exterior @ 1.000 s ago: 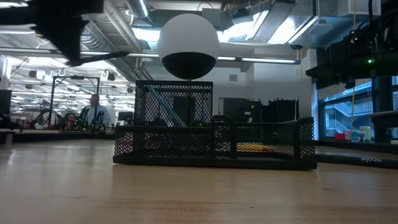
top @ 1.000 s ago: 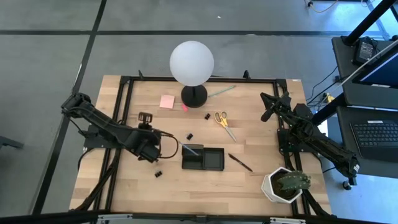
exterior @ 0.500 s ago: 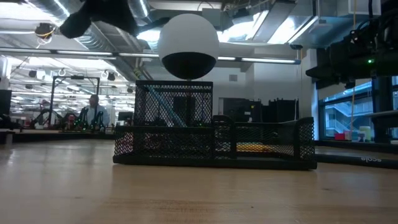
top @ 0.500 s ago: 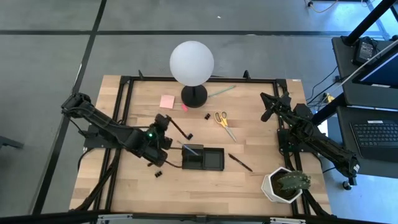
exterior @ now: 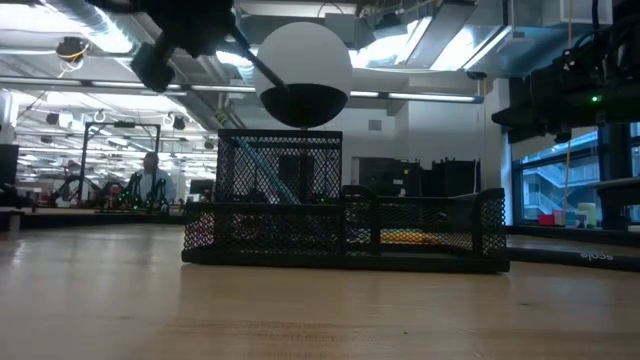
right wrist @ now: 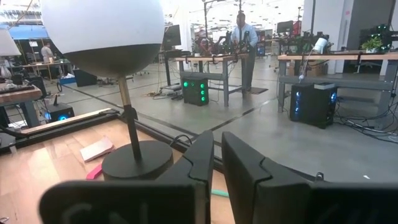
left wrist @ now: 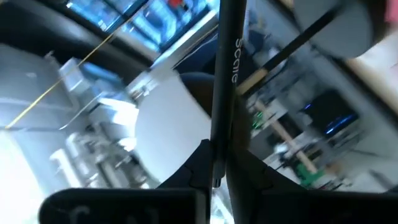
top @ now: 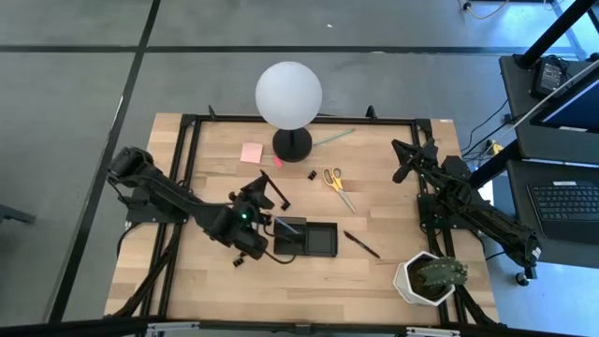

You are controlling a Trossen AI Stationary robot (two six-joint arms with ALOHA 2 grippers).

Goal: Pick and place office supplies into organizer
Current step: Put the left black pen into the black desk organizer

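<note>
While clamped on thin dark pen [top: 272, 190], left gripper [top: 255, 197] hangs at ten o'clock of organizer [top: 305, 238]; pen slim, straight, matte black, tilted. Organizer: low black wire-mesh tray, two compartments, mid-bench [top: 318, 290]. Right gripper [top: 401, 174] at three o'clock edge, fingers together, empty.

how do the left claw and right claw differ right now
The left claw is shut on a dark pen, held in the air beside the organizer; the right claw is shut and holds nothing. The left arm reaches toward the table's middle, while the right arm waits at the table's right edge, facing the globe lamp. Both are dark and two-fingered.
</note>
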